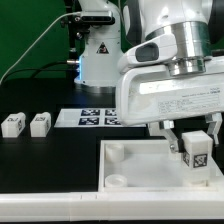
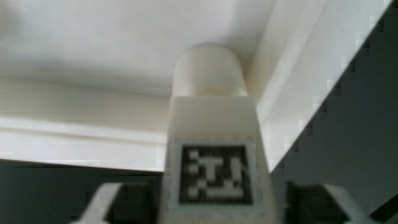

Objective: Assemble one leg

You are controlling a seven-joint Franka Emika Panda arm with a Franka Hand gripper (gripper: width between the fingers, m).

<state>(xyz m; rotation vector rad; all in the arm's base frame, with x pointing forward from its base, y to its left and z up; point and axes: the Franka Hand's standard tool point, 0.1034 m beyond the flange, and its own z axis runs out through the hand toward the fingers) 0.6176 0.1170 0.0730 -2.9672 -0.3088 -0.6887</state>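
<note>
My gripper (image 1: 194, 140) is opening around a leg (image 1: 196, 152), a small white block with a black-and-white tag, which stands in the near right corner of the large flat white plate (image 1: 135, 155). In the wrist view the leg (image 2: 215, 150) stands between my gripper's (image 2: 215, 205) two fingers (image 2: 111, 203), its rounded end pointing into the plate's raised corner (image 2: 294, 60). Two more legs (image 1: 12, 125) (image 1: 39, 124) lie on the black table at the exterior view's left.
The marker board (image 1: 88, 118) lies flat behind the plate, partly hidden by the arm. A round socket (image 1: 117, 182) shows at the plate's near left corner. A white machine base (image 1: 98, 60) and cable stand at the back.
</note>
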